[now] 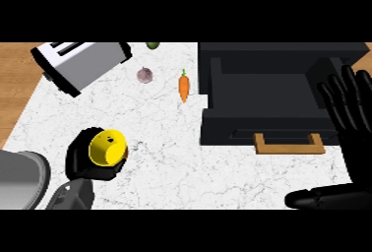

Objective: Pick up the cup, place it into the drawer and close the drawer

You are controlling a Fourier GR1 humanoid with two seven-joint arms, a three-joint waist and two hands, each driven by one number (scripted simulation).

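At the far left edge, a grey rounded shape point(18, 179) shows low in the view; what it is cannot be told. Above it, a silver toaster point(81, 61) lies tilted on the white marble bench point(181, 167). Lower on the left, the left robot hand point(88, 158) has its black fingers curled round the yellow cup point(107, 146), which is tipped so that its open inside faces the view. The cup is over the bench, well apart from the drawer. More to the right, near the top edge, there is a small green thing point(152, 45), below it a purple round vegetable point(145, 75), and just beside this an orange carrot point(184, 85) with its leafy end pointing up. To the right of the carrot stands the black drawer point(272, 98), pulled open, with a wooden handle point(288, 144) at its front. At the right edge, the right robot hand point(352, 118) rests with its fingers straight and spread apart, pointing up, over the right side of the drawer
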